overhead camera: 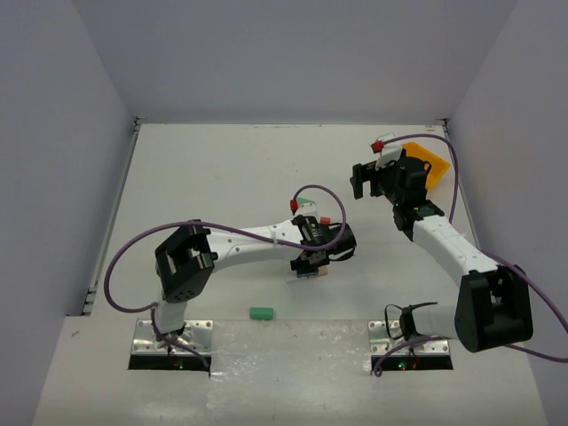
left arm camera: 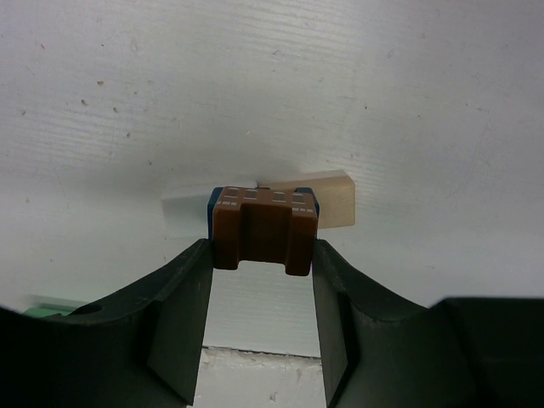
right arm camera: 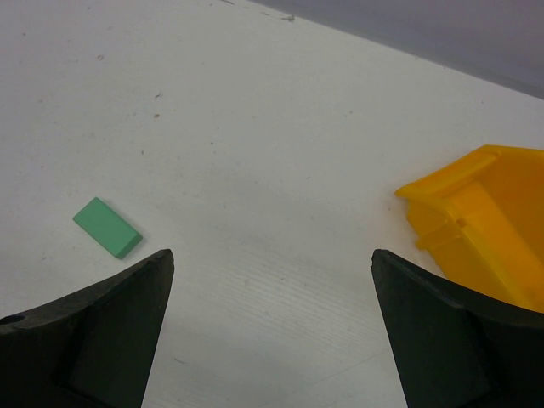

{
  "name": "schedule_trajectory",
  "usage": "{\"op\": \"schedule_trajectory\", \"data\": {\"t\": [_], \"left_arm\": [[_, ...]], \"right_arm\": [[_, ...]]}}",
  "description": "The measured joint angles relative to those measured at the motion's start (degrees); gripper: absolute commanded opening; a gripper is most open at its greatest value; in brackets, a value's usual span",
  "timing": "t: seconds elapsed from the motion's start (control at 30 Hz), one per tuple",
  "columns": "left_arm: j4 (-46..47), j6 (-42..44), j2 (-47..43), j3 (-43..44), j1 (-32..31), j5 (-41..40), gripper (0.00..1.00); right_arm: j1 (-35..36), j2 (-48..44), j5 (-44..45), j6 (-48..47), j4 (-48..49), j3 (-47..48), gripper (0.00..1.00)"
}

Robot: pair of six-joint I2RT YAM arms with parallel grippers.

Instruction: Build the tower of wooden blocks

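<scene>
My left gripper (overhead camera: 311,263) is shut on a brown notched block (left arm camera: 265,229), its fingertips (left arm camera: 197,259) pressing both sides. The block sits right over a blue block (left arm camera: 212,206), whose edges show behind it. Under both lies a pale flat plank (left arm camera: 338,200) on the table; in the top view the plank (overhead camera: 306,273) shows just under the gripper. One green block (overhead camera: 261,312) lies loose near the front of the table. Another green block (right arm camera: 106,227) lies flat to the left of my right gripper (right arm camera: 272,255). That gripper (overhead camera: 359,182) hangs open over bare table, with nothing between its fingers.
A yellow plastic bin (overhead camera: 432,165) stands at the back right, close to the right gripper, and its corner (right arm camera: 476,225) fills the right side of the right wrist view. A small red piece (overhead camera: 325,220) shows beside the left wrist. Grey walls close off the table.
</scene>
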Motion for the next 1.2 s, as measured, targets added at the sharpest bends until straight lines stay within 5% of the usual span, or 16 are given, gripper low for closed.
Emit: {"op": "schedule_trajectory", "data": {"t": [0.7, 1.2], "left_arm": [[-0.4, 0.0, 0.4, 0.4, -0.2, 0.4, 0.0], [-1.6, -0.1, 0.8, 2.1, -0.5, 0.5, 0.1]], "right_arm": [[0.0, 0.0, -1.0, -0.9, 0.0, 0.0, 0.99], [0.0, 0.0, -1.1, -0.9, 0.0, 0.0, 0.99]]}}
